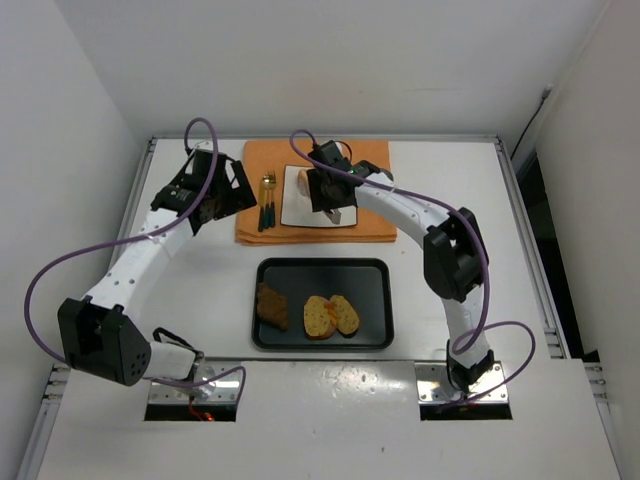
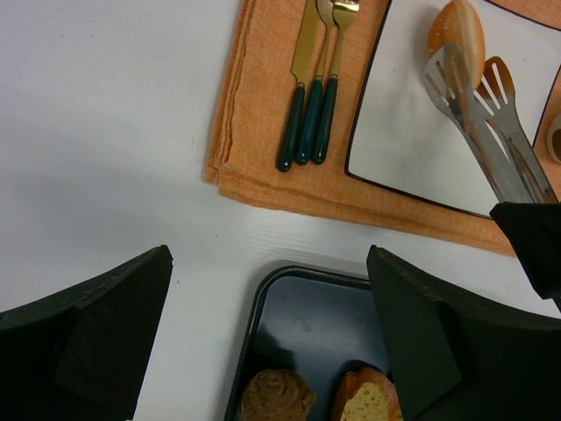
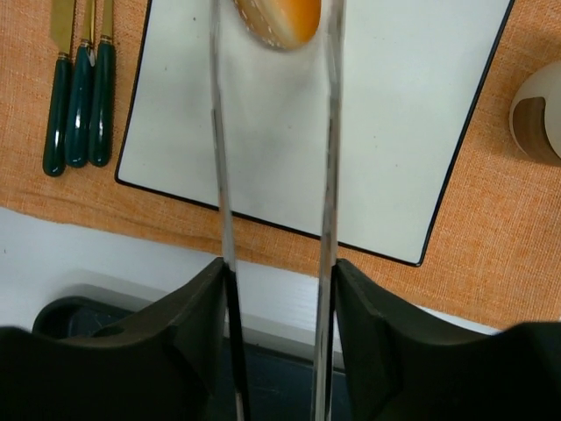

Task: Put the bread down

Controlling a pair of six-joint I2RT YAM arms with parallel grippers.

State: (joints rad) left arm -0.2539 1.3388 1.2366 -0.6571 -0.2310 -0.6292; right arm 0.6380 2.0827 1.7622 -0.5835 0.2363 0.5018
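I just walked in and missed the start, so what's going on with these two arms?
The right gripper holds metal tongs, whose tips flank an orange bun on the white plate, which sits on the orange placemat. Whether the tongs are squeezing the bun I cannot tell. The left gripper hovers empty, jaws open, above the table left of the placemat. Three bread pieces lie in the black tray.
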